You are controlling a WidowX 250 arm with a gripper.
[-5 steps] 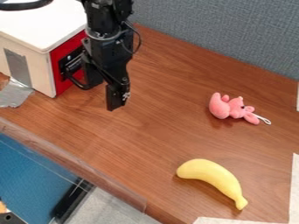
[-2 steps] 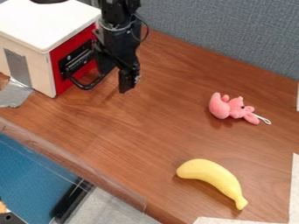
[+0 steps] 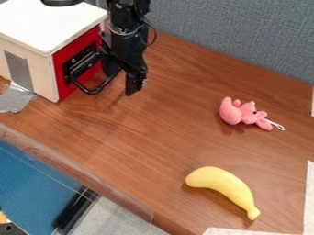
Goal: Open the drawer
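My gripper (image 3: 122,81) hangs at the upper left, just right of the drawer box, its two fingers apart. The left finger is beside the far end of the black drawer handle (image 3: 92,91); whether they touch I cannot tell. This looped handle sticks out from the red front (image 3: 63,86) of the white-topped box (image 3: 46,20). The red front looks flush with the box's edges. Part of it and the handle's far end are hidden behind the gripper.
A pink plush toy (image 3: 232,111) lies on the wooden table (image 3: 156,137) at the right, and a yellow banana (image 3: 221,181) near the front. Grey tape (image 3: 15,97) is at the box's left foot. A grey partition (image 3: 239,36) stands behind.
The gripper has moved up and to the right in the view, away from the handle's near bend, exposing more of the handle and red front. Over the last half second it shifted only slightly.
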